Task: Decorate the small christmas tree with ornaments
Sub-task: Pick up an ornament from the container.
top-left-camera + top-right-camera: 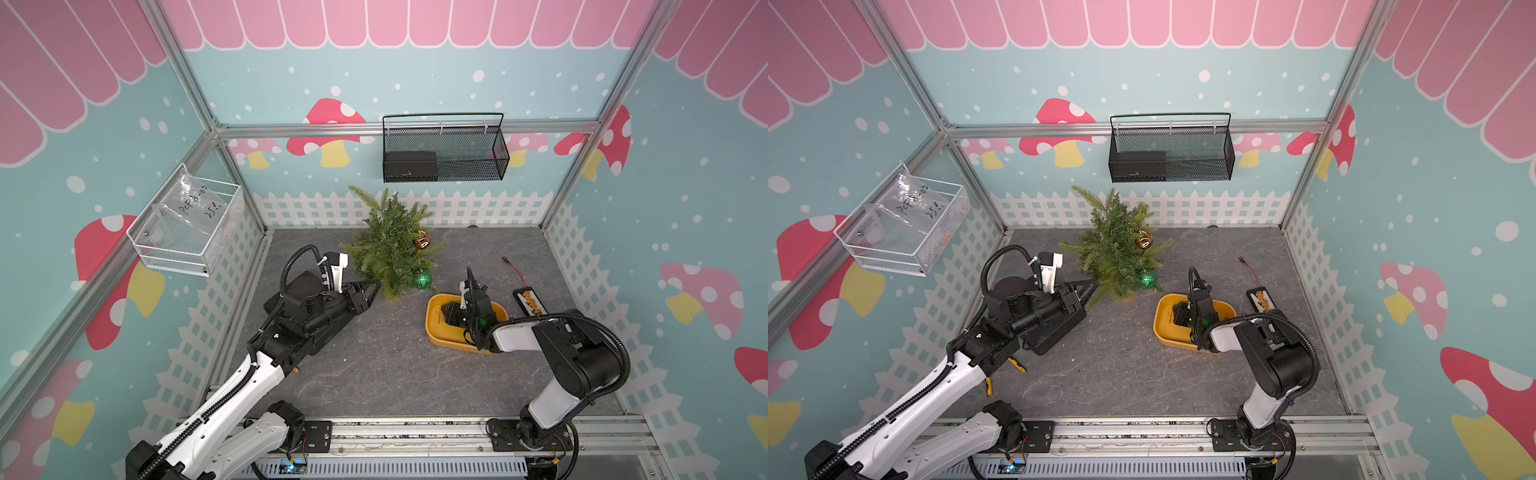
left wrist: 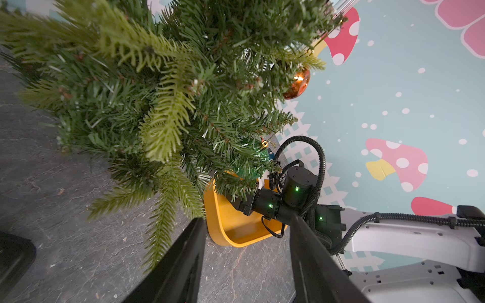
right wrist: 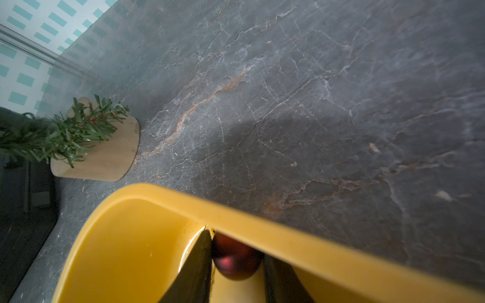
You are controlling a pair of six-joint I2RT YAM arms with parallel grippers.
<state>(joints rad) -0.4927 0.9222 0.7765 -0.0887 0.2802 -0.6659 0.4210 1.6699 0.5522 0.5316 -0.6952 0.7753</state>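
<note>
Bauble (image 3: 232,263), small red, pinched in right claw (image 3: 236,249), inside yellow tray (image 3: 262,237).

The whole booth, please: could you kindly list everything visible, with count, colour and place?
small christmas tree: one, green, back of the table
orange-gold ball: one, shiny, hanging on the tree
green ball: one, glittery, low on the tree
tray: one, yellow, beside the tree
red ball: one, inside the tray
black basket: one, back wall
white basket: one, left wall, holding a clear bag
board: one, black, table's right edge
left claw: black, open, beside the tree
right claw: black, shut on the red ball
</note>
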